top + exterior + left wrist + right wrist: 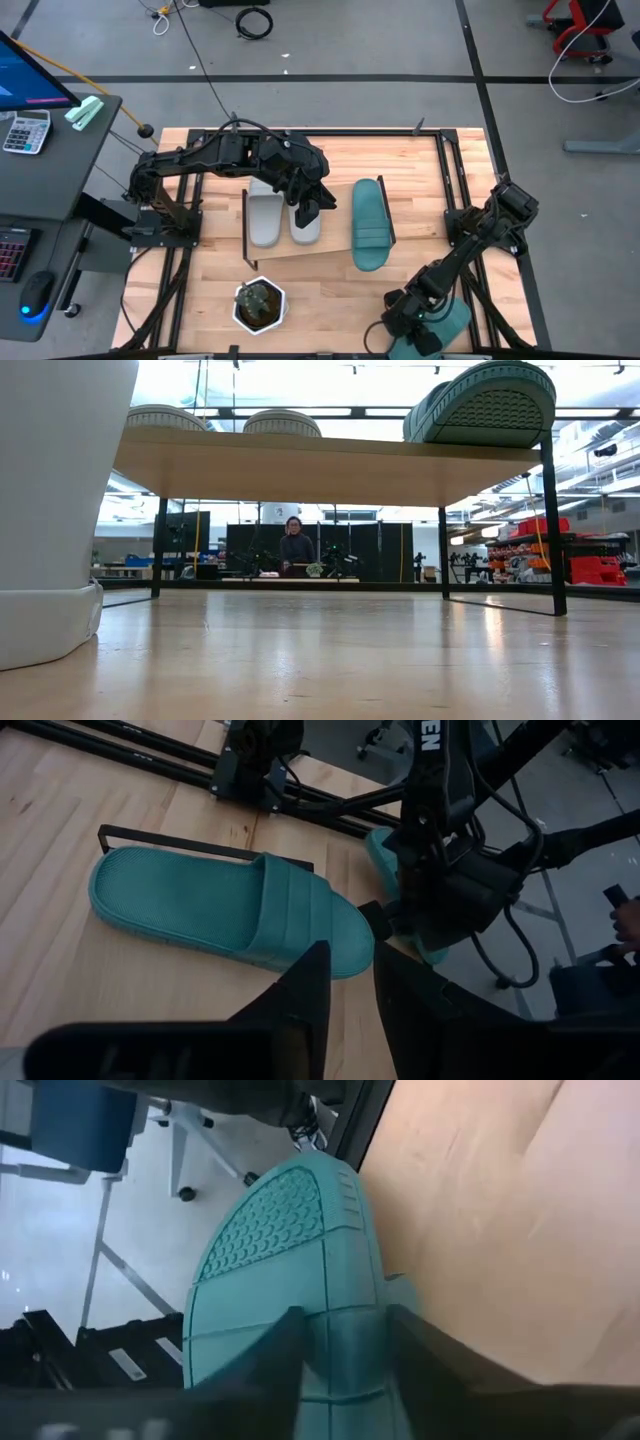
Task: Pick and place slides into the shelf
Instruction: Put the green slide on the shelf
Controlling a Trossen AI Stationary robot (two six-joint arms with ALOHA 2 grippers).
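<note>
On the shelf [300,250] lie two light grey slides [265,215] [305,222] and a teal slide [370,225] at its right end. My left gripper [312,208] hovers above the shelf, narrowly open and with nothing between its fingers [350,970]. It looks toward that teal slide [220,905]. A second teal slide [452,322] lies at the table's near right corner, and my right gripper [412,338] is closing on it. The low view shows no gripper. My right gripper is closing on a band of the teal slide [345,1295] along one long side. One finger [290,1350] is on its patterned face, the other [420,1355] at its edge beside the tabletop. The fingers slant down from above. The slide's far end [280,1220] overhangs the table's edge.
A potted plant in a white pot [260,305] stands near the table's front edge, left of centre, and fills the low view's left [50,510]. Black frame rails [455,215] run along the table's sides. A person sits far behind the table [297,545].
</note>
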